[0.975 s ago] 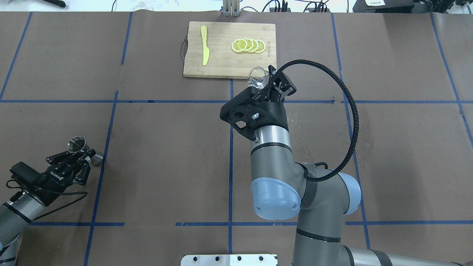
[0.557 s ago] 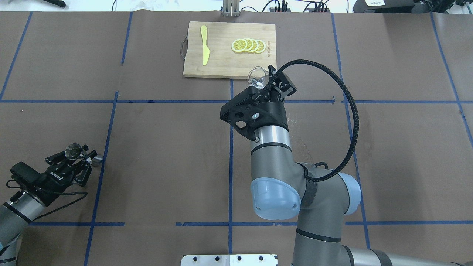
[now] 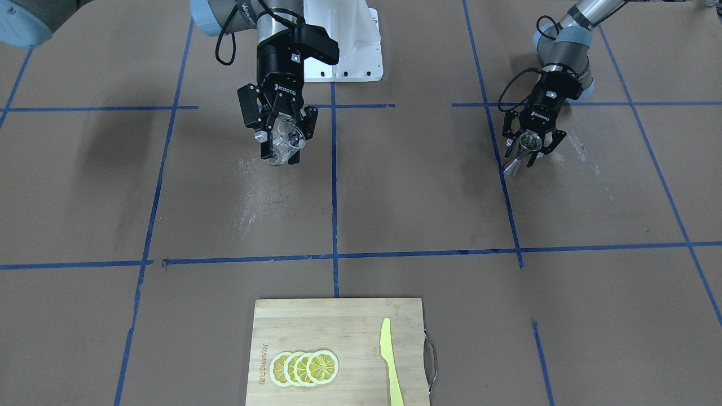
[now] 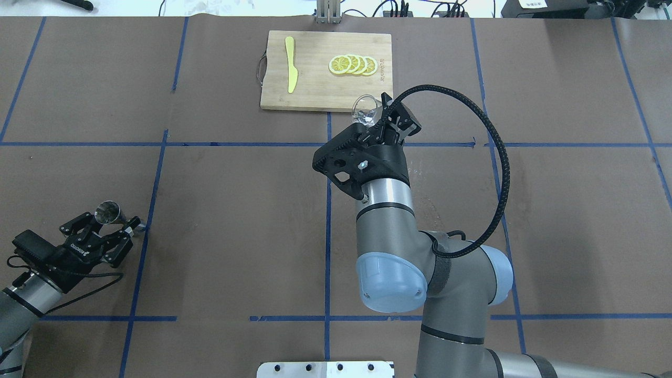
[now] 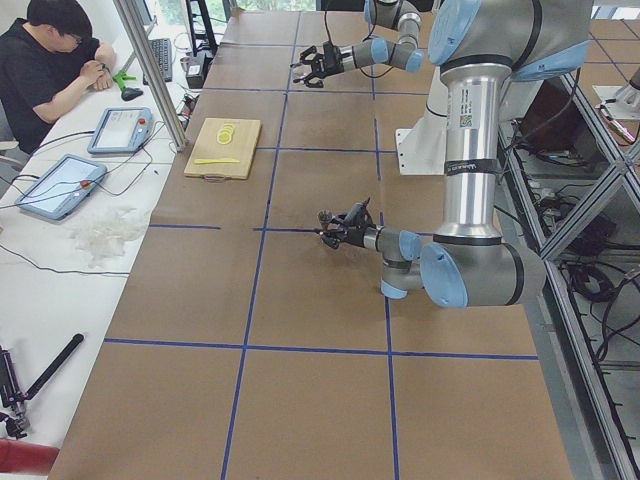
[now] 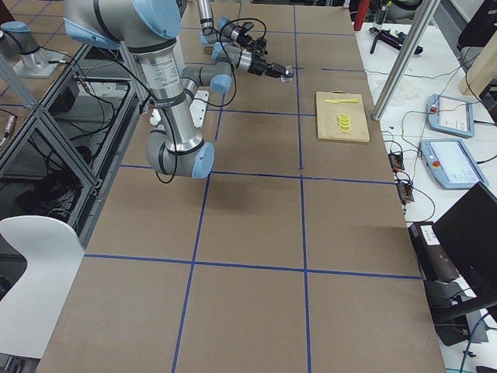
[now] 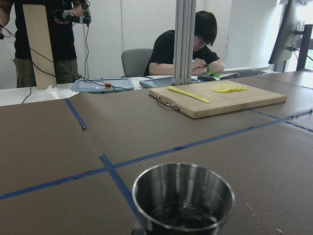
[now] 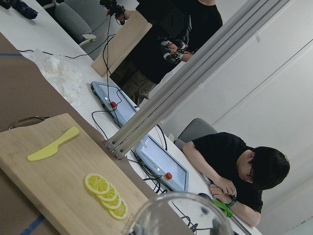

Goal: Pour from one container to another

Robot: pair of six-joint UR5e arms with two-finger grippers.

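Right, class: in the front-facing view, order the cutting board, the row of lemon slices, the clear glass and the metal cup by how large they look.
1. cutting board
2. row of lemon slices
3. clear glass
4. metal cup; both it and the glass are farther from the camera than the board.

Robot lab: tape-grid table [image 4: 210, 210], teach pendants [image 5: 122, 128], alu frame [image 5: 152, 70], operator [image 5: 45, 65].

Left gripper [image 5: 330, 228] (near arm) has let go of a metal cup [image 5: 324, 215] — cutting board [image 5: 222, 148] beyond.
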